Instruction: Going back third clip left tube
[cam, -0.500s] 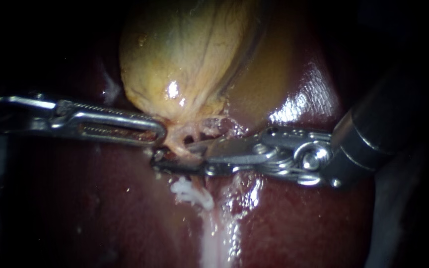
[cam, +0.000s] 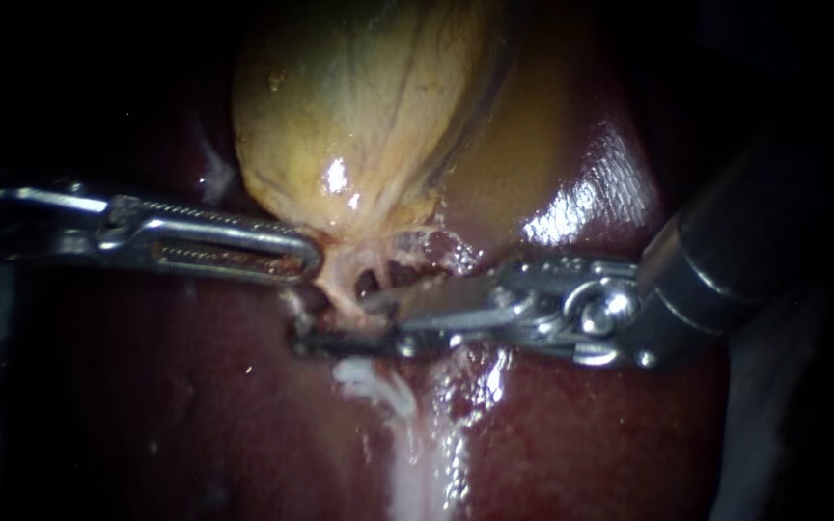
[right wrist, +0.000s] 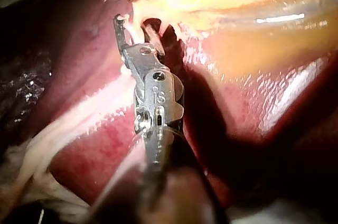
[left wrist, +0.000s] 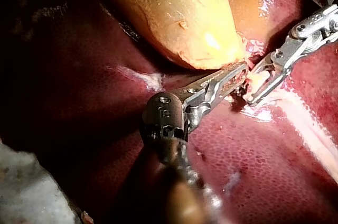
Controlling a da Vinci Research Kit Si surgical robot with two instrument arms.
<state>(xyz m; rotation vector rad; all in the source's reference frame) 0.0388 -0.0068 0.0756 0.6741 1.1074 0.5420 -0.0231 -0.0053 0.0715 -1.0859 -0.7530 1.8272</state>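
Observation:
The yellow gallbladder (cam: 359,116) lies on the dark red liver (cam: 581,425) and narrows to a pale tube (cam: 345,280) at its lower end. My left instrument (cam: 309,259) comes in level from the left, with its jaws shut on the gallbladder's neck just beside that tube. My right instrument (cam: 335,320) reaches in from the right, and its jaws stand open with the tube between them. In the left wrist view the left jaws (left wrist: 240,73) pinch the gallbladder's tip, and the right instrument (left wrist: 252,84) gapes next to them. No clip shows clearly.
A white strand of tissue (cam: 407,425) runs down the liver below the right jaws. Wet glare lies on the liver (cam: 571,212) above the right instrument's wrist. The edges of the endoscope view are dark.
The right instrument's jaws have spread wider, the lower one dropping toward the white strand. Its wrist has shifted slightly. The left instrument has held still.

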